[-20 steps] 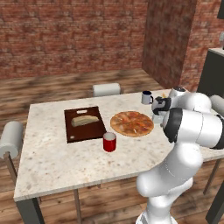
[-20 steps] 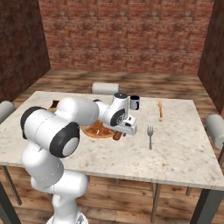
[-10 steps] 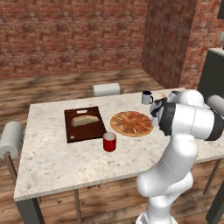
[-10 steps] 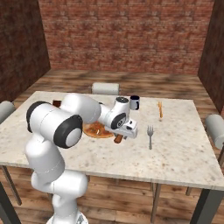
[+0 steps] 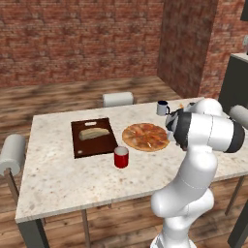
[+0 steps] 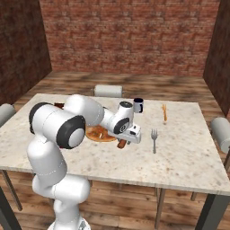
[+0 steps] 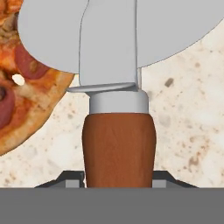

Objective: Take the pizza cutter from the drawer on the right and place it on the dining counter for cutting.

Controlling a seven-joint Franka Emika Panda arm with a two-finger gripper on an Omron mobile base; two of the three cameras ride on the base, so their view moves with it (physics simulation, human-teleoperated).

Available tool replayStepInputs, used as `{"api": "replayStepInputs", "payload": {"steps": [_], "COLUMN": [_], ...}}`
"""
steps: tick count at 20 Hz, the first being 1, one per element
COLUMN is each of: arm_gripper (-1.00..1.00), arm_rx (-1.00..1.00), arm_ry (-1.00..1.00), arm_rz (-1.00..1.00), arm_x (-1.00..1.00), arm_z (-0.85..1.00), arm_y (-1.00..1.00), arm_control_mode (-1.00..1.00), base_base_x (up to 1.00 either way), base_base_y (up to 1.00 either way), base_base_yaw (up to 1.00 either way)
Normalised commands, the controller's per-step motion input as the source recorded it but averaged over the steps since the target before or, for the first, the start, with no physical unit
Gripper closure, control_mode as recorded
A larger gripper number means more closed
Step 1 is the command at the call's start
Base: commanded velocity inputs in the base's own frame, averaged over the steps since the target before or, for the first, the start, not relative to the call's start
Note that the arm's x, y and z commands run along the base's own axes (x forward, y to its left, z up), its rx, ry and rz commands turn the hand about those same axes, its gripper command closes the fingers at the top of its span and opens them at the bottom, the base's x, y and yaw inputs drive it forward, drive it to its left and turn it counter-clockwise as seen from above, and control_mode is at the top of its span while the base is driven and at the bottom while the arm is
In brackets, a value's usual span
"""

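Pizza cutter point(image 7: 118, 109) bears no writing.

Flat, even rendered light — soft faint shadows, no glare, slightly coarse textures

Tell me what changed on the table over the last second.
The end effector, shut on the pizza cutter, has come down closer to the dining counter beside the pizza, away from the mug. No release. The fork, red cup and cutting board stayed put.
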Motion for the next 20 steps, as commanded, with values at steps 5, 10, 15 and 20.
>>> {"api": "replayStepInputs", "payload": {"steps": [5, 10, 15, 20], "arm_gripper": [-1.00, -1.00, -1.00, -1.00], "arm_rx": [0.00, 0.00, 0.00, 0.00], "arm_ry": [0.00, 0.00, 0.00, -0.04], "arm_rz": [0.00, 0.00, 0.00, 0.00], "arm_x": [0.00, 0.00, 0.00, 0.00], "arm_z": [0.00, 0.00, 0.15, 0.60], "arm_y": [0.00, 0.00, 0.00, 0.00], "arm_control_mode": [-1.00, -1.00, -1.00, -1.00], "base_base_x": [0.00, 0.00, 0.00, 0.00], "base_base_y": [0.00, 0.00, 0.00, 0.00], "base_base_yaw": [0.00, 0.00, 0.00, 0.00]}}
